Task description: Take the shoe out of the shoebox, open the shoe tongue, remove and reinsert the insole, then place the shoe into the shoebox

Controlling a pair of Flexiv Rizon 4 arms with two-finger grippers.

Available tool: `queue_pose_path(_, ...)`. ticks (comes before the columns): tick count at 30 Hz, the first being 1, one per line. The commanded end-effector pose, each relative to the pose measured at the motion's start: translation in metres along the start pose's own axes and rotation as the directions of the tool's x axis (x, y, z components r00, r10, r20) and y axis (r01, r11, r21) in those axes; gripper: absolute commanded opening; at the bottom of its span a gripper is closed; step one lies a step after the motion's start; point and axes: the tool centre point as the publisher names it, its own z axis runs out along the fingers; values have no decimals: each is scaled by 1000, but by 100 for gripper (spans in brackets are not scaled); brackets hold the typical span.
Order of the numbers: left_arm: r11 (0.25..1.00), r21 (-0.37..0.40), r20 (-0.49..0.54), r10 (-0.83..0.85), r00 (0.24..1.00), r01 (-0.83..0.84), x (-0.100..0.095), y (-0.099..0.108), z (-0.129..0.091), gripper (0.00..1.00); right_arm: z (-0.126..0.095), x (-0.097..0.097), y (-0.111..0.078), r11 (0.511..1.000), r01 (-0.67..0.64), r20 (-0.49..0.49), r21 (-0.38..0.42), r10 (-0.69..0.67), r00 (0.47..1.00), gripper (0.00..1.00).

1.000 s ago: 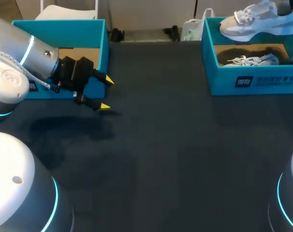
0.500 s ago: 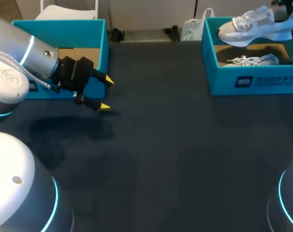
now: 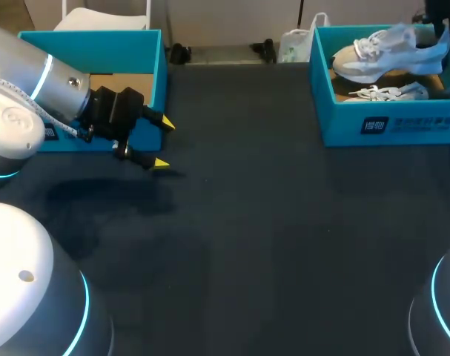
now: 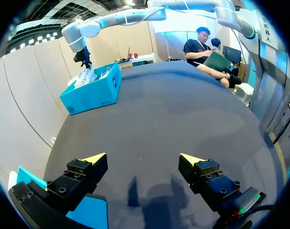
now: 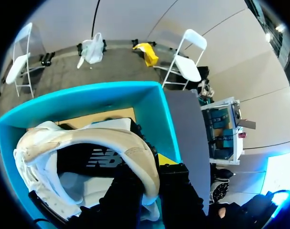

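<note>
White shoe (image 3: pixel 388 50) held by its heel collar over the open teal shoebox (image 3: pixel 388 126) at the table's far right, right gripper (image 5: pixel 152 172) clamped on that collar, second shoe (image 3: pixel 384 93) lying inside; left gripper (image 3: pixel 165 144) fingers spread, empty, beside another teal box (image 3: pixel 98 48)

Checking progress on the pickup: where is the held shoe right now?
In the head view the shoe hangs at the far right over the open teal shoebox, just above a second shoe lying inside. The right gripper grips its heel.
</note>
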Motion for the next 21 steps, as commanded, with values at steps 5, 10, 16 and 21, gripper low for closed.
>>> queue_pose_path(5, 1000, -1, -1, 1, 1000, -1, 0, 0, -1, 100, 20, 11, 4, 1000, 17, -11, -9, -17, 1000, 0)
queue_pose_path(10, 1000, -1, -1, 1, 1000, -1, 0, 0, -1, 100, 31, 14, 4, 999, 34, -30, -11, -34, 999, 0)
queue_pose_path(16, 1000, -1, -1, 1, 1000, -1, 0, 0, -1, 100, 43, 19, 5, 999, 48, -40, -8, -49, 998, 0)
queue_pose_path(21, 1000, -1, -1, 1, 1000, -1, 0, 0, -1, 100, 56, 22, 2, 999, 53, -44, -2, -53, 998, 0)
